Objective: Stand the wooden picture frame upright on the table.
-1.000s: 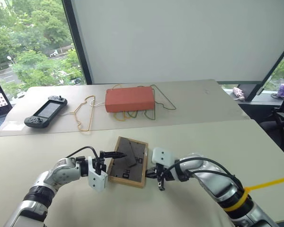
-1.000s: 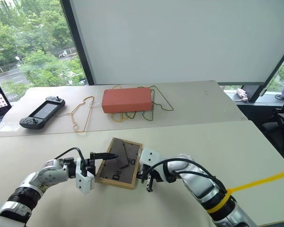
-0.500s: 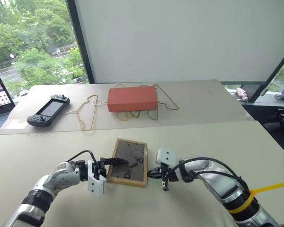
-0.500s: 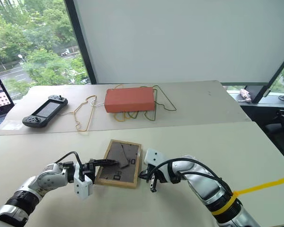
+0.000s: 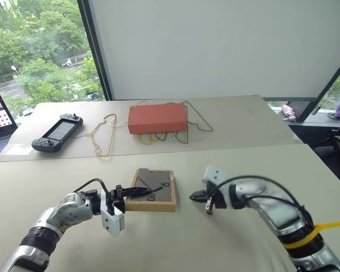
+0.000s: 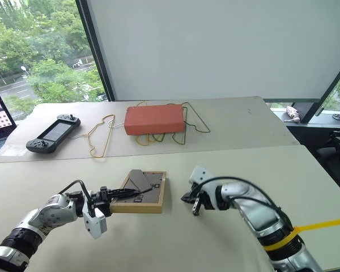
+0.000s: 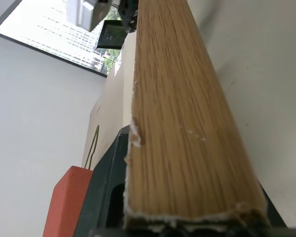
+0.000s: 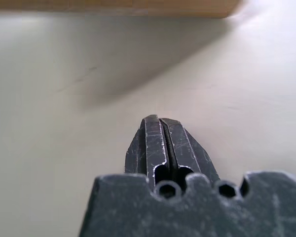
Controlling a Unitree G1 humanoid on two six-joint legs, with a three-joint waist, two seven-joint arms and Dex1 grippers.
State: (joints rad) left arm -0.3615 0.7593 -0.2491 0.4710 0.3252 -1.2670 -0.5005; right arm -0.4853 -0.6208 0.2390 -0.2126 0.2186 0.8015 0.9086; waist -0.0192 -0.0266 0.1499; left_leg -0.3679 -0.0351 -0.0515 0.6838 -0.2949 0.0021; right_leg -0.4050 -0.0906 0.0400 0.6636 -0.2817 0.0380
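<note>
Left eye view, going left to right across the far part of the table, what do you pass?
Laptop corner → black handheld game controller → yellow wire hanger → orange-red box lying on a tangle of more wire hangers.

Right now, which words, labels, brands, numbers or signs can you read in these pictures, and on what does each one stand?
Wooden picture frame, dark back panel: small white markings, too small to read.
Laptop screen at the table's far left: a grid of small pictures, nothing readable.
Handheld game console: no readable text.
Orange-red box: no visible print.
So no text here can be quoted.
</note>
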